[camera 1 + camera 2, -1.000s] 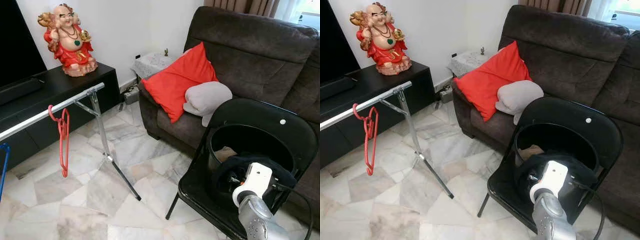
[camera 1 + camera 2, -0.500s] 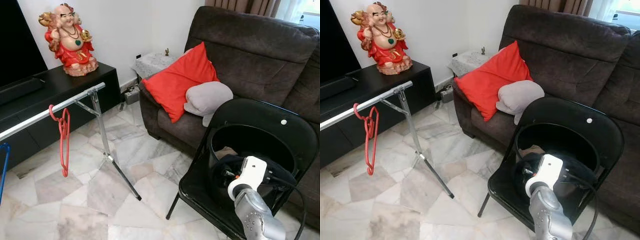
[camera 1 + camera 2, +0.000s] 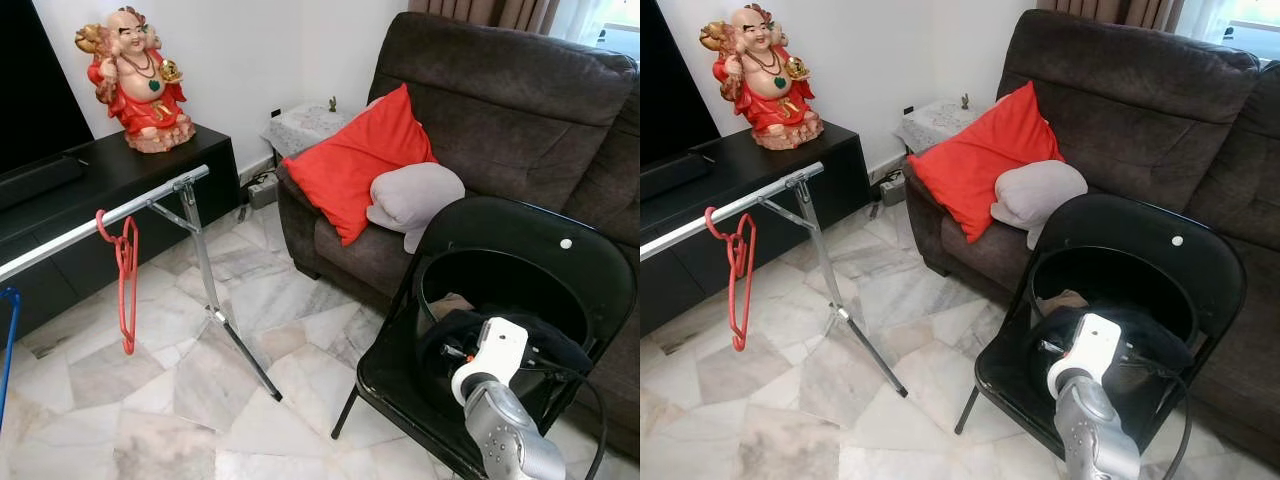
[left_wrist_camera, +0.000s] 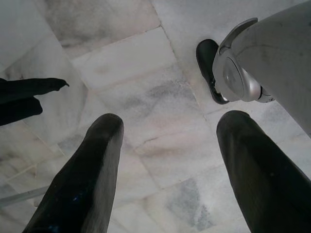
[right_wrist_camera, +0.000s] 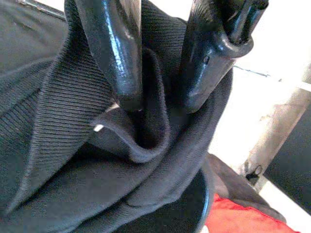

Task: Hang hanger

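A red hanger point(image 3: 126, 280) hangs by its hook on the silver rail point(image 3: 100, 220) of a drying rack at the left. On the black chair point(image 3: 530, 225) stands a black basket point(image 3: 500, 265) with a dark ribbed garment point(image 5: 73, 145) heaped in it. My right arm reaches down into that basket. In the right wrist view, my right gripper point(image 5: 160, 104) is open around a fold of the garment. My left gripper point(image 4: 170, 121) hangs over the marble floor, open, with nothing between its fingers.
A blue hanger point(image 3: 6, 330) shows at the far left edge. The rack's leg point(image 3: 235, 335) slants across the marble floor. A dark sofa point(image 3: 520, 100) with a red cushion point(image 3: 355, 160) and a grey one stands behind the chair. A black TV cabinet point(image 3: 120, 175) carries a figurine.
My right wrist has shifted a little to the left over the basket. The red hanger and the rack have not moved.
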### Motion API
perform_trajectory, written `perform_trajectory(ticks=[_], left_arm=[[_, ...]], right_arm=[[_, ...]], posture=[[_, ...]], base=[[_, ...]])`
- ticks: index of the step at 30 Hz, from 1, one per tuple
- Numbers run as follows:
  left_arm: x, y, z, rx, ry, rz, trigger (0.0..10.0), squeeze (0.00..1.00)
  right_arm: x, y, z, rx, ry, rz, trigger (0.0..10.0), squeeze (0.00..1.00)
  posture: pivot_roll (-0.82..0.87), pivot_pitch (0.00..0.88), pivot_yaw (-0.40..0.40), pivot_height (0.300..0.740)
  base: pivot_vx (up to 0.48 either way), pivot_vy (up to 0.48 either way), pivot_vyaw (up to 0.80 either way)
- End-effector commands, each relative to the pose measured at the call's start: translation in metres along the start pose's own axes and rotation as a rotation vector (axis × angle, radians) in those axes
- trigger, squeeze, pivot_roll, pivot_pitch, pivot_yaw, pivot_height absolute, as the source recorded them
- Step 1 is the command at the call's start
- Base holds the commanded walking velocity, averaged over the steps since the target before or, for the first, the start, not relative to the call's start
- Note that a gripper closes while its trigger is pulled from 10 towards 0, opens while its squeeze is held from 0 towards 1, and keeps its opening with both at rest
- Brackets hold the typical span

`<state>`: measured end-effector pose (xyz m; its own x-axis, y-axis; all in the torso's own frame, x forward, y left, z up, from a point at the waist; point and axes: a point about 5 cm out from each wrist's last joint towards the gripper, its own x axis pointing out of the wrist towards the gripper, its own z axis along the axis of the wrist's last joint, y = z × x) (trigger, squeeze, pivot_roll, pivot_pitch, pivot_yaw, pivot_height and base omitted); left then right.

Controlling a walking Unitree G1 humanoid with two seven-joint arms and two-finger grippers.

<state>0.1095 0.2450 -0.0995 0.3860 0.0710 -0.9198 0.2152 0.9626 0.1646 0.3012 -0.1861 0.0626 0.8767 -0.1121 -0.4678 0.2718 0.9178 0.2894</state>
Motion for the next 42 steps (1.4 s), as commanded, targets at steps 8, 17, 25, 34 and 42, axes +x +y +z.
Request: perform_trajectory(ticks=[8, 17, 25, 34, 42], left_arm=[[-0.001, 0.005, -0.005, 0.023, 0.023, 0.014, 10.0, 0.00], [-0.001, 0.005, -0.005, 0.023, 0.022, 0.013, 10.0, 0.00], [-0.001, 0.004, -0.005, 0.021, 0.023, 0.014, 10.0, 0.00], [-0.001, 0.005, -0.005, 0.022, 0.022, 0.013, 10.0, 0.00], [-0.001, 0.005, -0.005, 0.023, 0.020, 0.015, 10.0, 0.00]], right_arm=[[0.007, -0.003, 0.006, 0.052, -0.012, -0.047, 10.0, 0.00], [0.014, 0.006, 0.010, 0.032, -0.002, 0.011, 10.0, 0.00], [0.016, 0.017, 0.007, 0.025, 0.007, 0.064, 2.9, 0.00], [0.016, 0.013, 0.006, 0.025, 0.003, 0.050, 0.0, 0.00], [0.016, 0.013, 0.010, 0.035, -0.019, 0.041, 0.0, 0.00]], posture=[[0.03, 0.021, 0.038, 0.740], [0.03, 0.020, 0.038, 0.740], [0.04, 0.019, 0.037, 0.740], [0.04, 0.017, 0.038, 0.740], [0.04, 0.009, 0.039, 0.740]], base=[[0.000, 0.000, 0.00], [0.000, 0.000, 0.00], [0.000, 0.000, 0.00], [0.000, 0.000, 0.00], [0.000, 0.000, 0.00]])
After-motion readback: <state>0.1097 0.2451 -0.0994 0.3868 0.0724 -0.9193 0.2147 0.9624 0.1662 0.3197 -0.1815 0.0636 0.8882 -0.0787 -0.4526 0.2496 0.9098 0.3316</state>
